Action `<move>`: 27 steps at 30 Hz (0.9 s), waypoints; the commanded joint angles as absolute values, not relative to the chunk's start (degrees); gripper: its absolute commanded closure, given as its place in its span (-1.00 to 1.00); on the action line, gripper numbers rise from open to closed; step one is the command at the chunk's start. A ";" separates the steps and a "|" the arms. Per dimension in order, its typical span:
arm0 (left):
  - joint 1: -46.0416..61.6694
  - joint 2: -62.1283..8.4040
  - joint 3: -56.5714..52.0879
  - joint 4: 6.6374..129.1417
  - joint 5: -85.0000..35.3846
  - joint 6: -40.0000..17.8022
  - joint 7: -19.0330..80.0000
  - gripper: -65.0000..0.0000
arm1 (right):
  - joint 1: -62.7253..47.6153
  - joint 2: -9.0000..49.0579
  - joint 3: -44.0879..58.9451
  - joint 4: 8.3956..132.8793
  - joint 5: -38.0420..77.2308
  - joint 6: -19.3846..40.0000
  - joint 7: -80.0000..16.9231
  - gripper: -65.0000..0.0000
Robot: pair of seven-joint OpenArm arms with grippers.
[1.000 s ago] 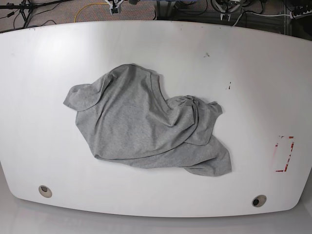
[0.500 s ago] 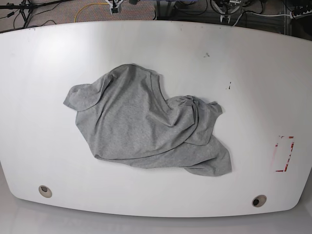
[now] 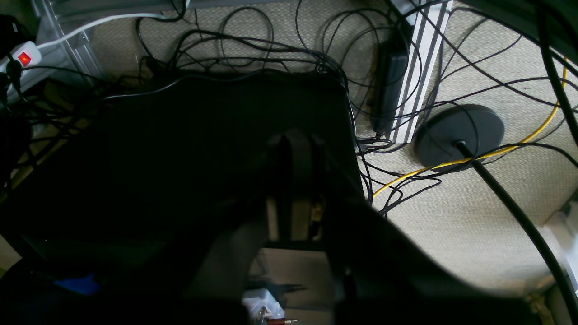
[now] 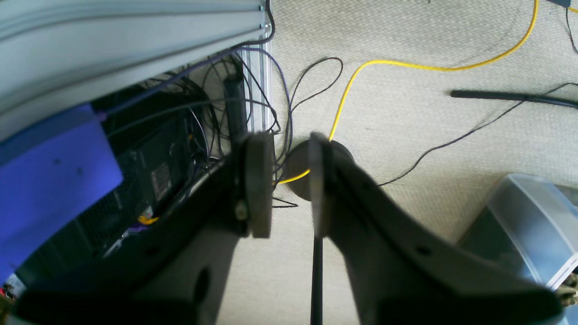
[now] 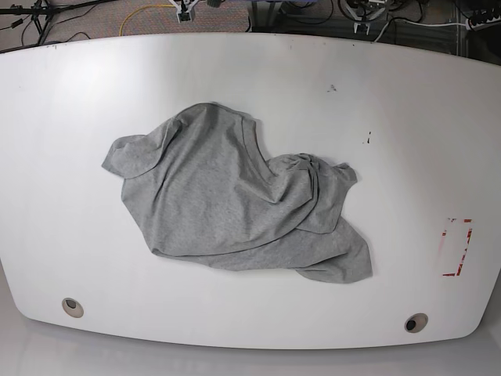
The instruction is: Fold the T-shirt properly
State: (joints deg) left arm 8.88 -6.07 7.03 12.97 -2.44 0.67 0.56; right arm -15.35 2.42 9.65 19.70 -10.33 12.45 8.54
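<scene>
The T-shirt (image 5: 235, 196) lies crumpled in a heap near the middle of the white table (image 5: 391, 102), plain grey side up, one sleeve sticking out to the left. No lettering shows. Neither gripper is near it. In the left wrist view my left gripper (image 3: 294, 137) hangs off the table above the floor, its dark fingers pressed together with nothing in them. My right gripper (image 4: 289, 144) is also over the floor, with a narrow gap between its fingers (image 4: 259, 185) and nothing held.
A red-edged rectangle mark (image 5: 456, 247) sits near the table's right edge, and two round holes (image 5: 72, 307) (image 5: 416, 322) sit near the front edge. Below the grippers are tangled cables (image 3: 253, 49), a round black stand base (image 3: 458, 135), a yellow cable (image 4: 406, 65) and a plastic bin (image 4: 528, 225).
</scene>
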 commanded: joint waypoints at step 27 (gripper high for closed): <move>9.05 -6.31 7.04 13.74 -2.42 1.34 0.46 0.98 | -16.66 2.30 9.48 20.44 -10.36 12.64 8.90 0.62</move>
